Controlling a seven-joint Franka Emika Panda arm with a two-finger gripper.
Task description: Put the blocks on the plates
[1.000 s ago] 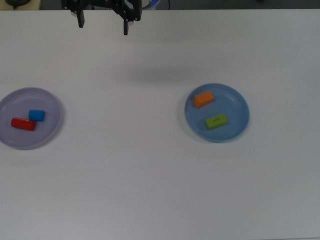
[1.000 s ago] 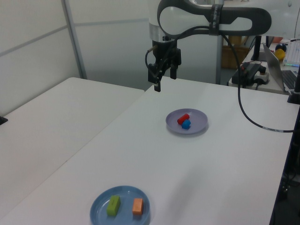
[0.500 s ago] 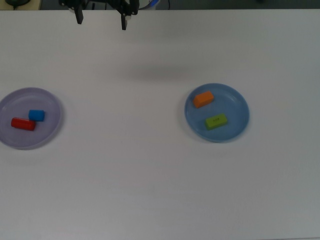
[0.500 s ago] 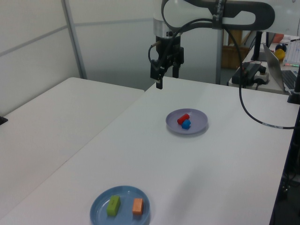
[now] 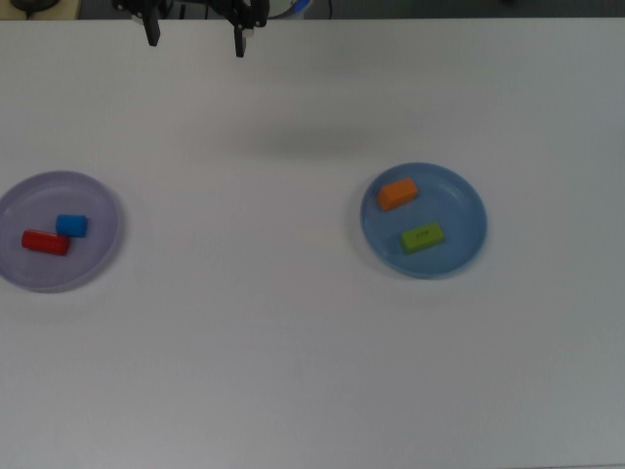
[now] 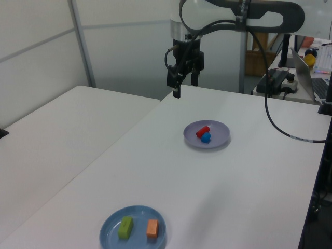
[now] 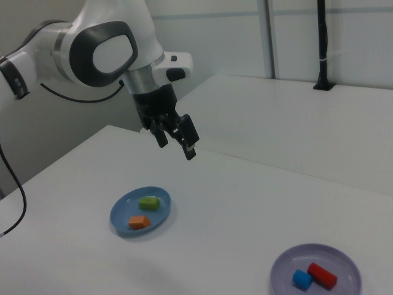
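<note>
Lime-green and orange, two smooth rectangular bricks (image 5: 422, 237) (image 5: 397, 193) are seen lying flat on the round, shallow blue plate (image 5: 464, 254) at the right of the top view, each long axis tilted slightly up toward the top view's right. On the pale lavender plate (image 5: 98, 264) at the top view's left edge, the red cylinder (image 5: 45, 241) lies on its side, nearly horizontal, touching the blue cube (image 5: 71, 226). The black pincer (image 5: 194, 32) is held spread and empty above the white table (image 5: 293, 342), at the upper left of the top view.
</note>
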